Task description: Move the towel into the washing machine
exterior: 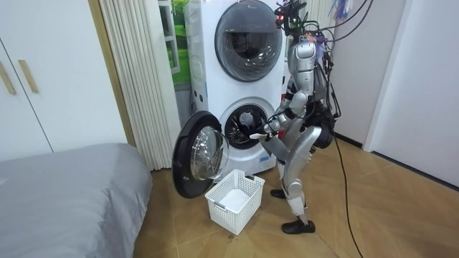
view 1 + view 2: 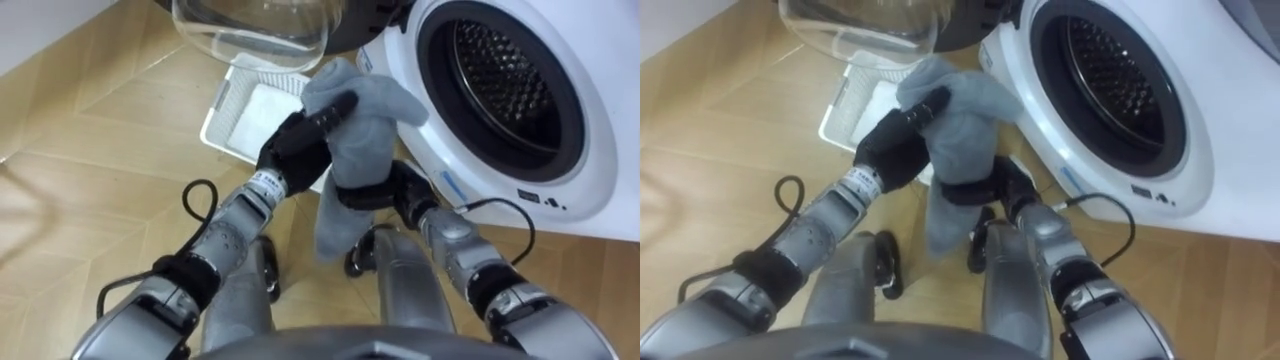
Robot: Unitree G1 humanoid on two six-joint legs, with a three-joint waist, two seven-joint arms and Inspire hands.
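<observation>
1. Washing machine [image 2: 600,150]: the robot is standing before it, and the open drum [image 2: 500,85] is lying up and to the right of the towel, near but not touching.
2. Door [image 2: 250,30]: it is hanging open on the robot's left, above the basket [image 2: 232,115].
3. Towel [image 2: 365,125]: it is hanging lengthwise downward, with its bunched top just beside the drum's rim.
4. Left hand [image 2: 295,145]: its fingers are closing over the bunched top, with the forearm reaching up from the lower left.
5. Right hand [image 2: 375,192]: the nearer to the opening, it is clasping the towel's middle with curled fingers.
</observation>
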